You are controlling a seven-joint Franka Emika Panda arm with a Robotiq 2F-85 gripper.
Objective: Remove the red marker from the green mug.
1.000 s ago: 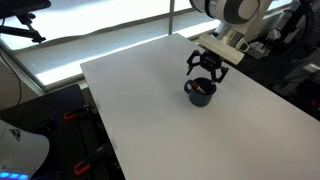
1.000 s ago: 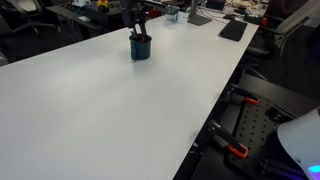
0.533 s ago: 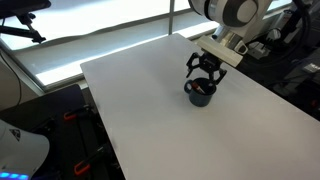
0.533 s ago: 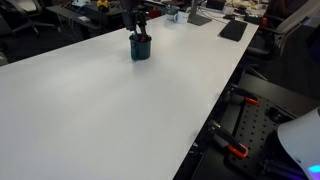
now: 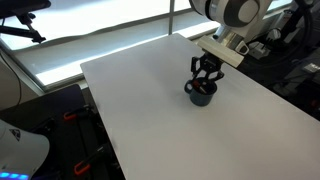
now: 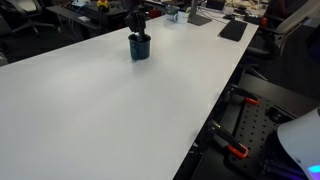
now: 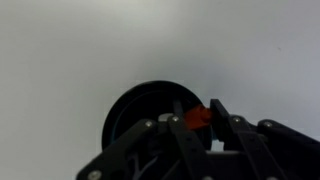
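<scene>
The green mug (image 5: 200,94) stands on the white table (image 5: 150,110), dark and almost black; it also shows in an exterior view as the mug (image 6: 140,48). My gripper (image 5: 206,76) hangs straight over its mouth. In the wrist view the mug (image 7: 135,115) fills the lower middle, and the red marker (image 7: 198,117) sticks up at its right rim. My gripper (image 7: 198,110) has its two dark fingers closing on either side of the marker's top end. The rest of the marker is hidden inside the mug.
The wide white table carries nothing else near the mug. Its far edge (image 5: 185,36) runs close behind the mug, with dark equipment (image 5: 285,45) beyond. A keyboard and desk clutter (image 6: 232,28) lie on the table's far end.
The fingers are closing from wide open toward the marker's top. The arm stayed over the mug, and the mug has not moved.
</scene>
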